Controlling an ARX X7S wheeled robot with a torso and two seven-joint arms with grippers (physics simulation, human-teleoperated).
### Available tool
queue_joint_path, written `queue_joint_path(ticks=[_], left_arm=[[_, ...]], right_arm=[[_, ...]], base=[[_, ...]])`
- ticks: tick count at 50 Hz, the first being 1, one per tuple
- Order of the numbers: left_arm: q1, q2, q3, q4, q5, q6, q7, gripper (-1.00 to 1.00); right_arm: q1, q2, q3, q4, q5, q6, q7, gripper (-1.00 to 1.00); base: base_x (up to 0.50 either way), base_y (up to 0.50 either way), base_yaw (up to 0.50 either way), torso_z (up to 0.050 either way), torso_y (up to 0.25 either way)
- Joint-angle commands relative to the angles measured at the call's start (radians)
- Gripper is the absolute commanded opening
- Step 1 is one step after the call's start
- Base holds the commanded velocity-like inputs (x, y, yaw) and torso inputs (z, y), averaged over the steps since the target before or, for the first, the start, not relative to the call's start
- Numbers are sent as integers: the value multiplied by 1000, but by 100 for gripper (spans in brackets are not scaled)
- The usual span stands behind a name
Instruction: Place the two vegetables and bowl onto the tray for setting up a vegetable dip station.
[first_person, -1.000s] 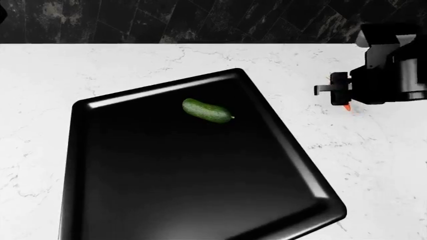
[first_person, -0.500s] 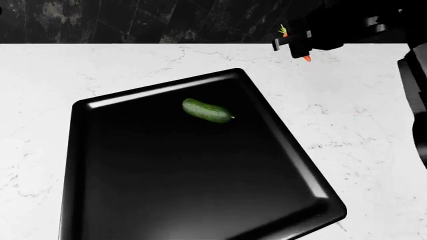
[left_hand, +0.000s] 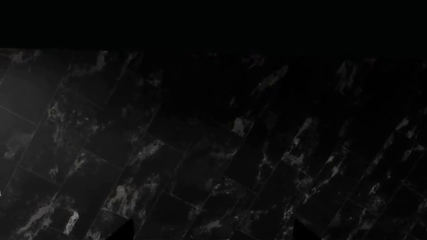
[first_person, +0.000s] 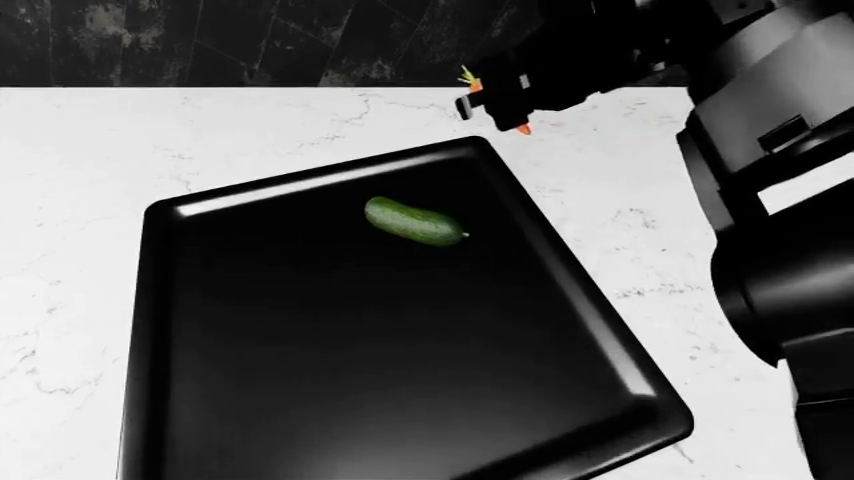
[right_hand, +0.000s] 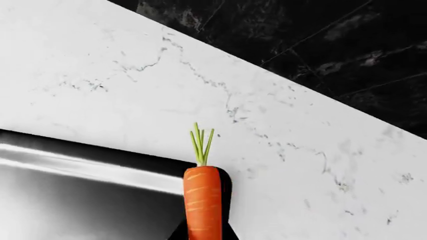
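We count one piece of the job as done: the cucumber (first_person: 415, 221) already lies on the tray (first_person: 267, 400), toward its far edge and nearer the far right corner than the left. The second vegetable is on its way, in our judgement. The carrot (right_hand: 203, 202) is pinched in our right gripper (first_person: 497, 103), which hangs above the worktop (first_person: 134, 140) just past the tray's far right corner; in the right wrist view its green top points outward, with that corner's glossy rim directly below and white stone beyond. So we read the present step as carrying the carrot over the rim, with the setting down and release not yet done. A bowl appears in none of our views, and the tray for the vegetables is already in place on the worktop. Of our left gripper we cannot tell whether it is open or closed: the left wrist view shows only dark veined wall tiles (left_hand: 200, 150) and two dim tips at the frame's margin. The worktop is white marble-like stone with thin grey veins, running back to a dark tiled wall; the tray sits skewed on it, its near edge cut off by the head view.
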Motion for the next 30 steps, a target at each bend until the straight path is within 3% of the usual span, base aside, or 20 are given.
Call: queue_joint_path(ticks=[1, 12, 30], left_arm=[[-2, -2, 3, 0, -1, 2, 0, 100], [0, -3, 7, -3, 4, 6, 5, 100], [-2, -5, 11, -2, 3, 10, 4, 100]], right_arm=[[-4, -19, -141, -40, 164, -5, -23, -100], [11, -18, -221, -91, 264, 26, -28, -100], [-44, -4, -223, -107, 300, 44, 7, -100]], base=[[0, 0, 0, 0, 0], [0, 0, 0, 0, 0], [0, 0, 0, 0, 0]])
